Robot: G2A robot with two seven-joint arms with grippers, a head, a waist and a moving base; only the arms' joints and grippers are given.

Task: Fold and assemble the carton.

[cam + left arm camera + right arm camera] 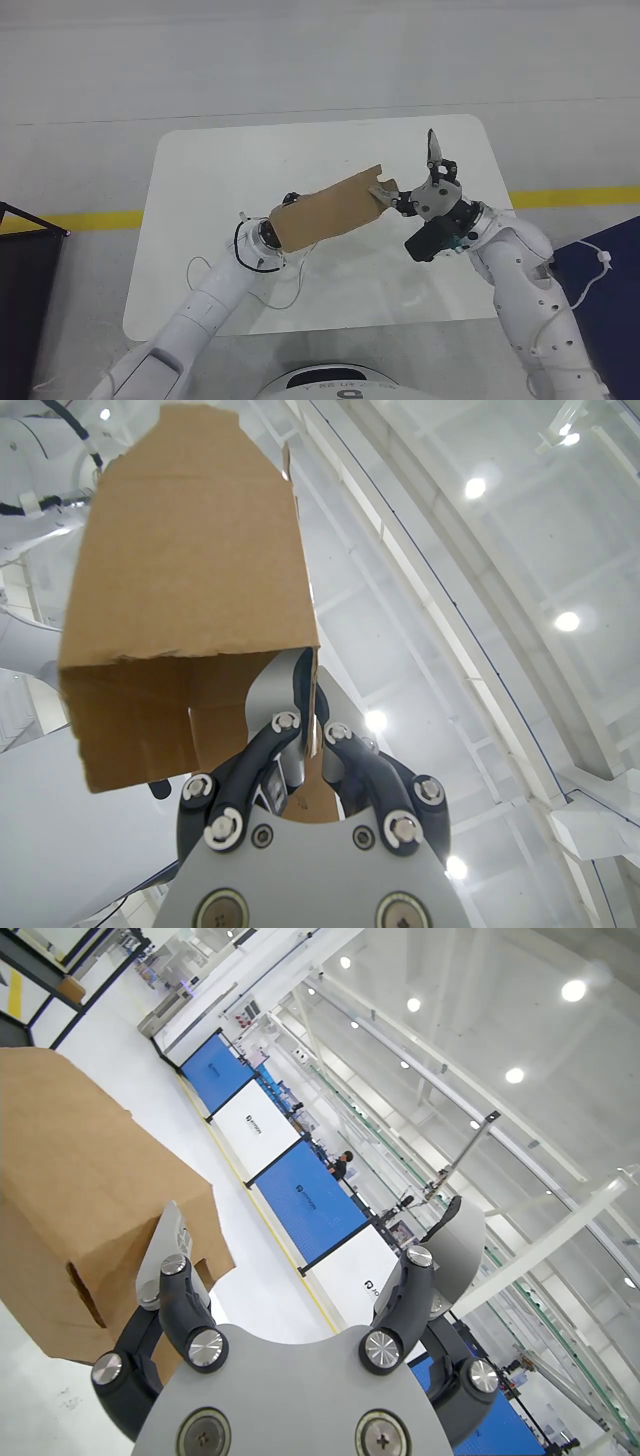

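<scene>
1. Where the left arm ends, the left gripper [306, 695] is clamped on one side wall of the carton [190, 565]. One finger sits inside the open end and the other outside, with the cardboard pinched between them.
2. The carton is a long brown cardboard sleeve, opened into a box shape, with its near end open toward the left wrist.
3. Seen from above, the carton [330, 210] is held in the air over the table [220, 180]. It slants from the left arm up toward the right arm.
4. The right gripper [315, 1238] has its fingers spread wide apart and grips nothing.
5. One of its fingers lies just beside the carton's far end, by a small notched flap. Whether it touches cannot be told. The other finger points away from the carton.
6. The table is white with rounded corners.
7. Beyond the table, a yellow line [90, 220] runs across the pale floor.
</scene>
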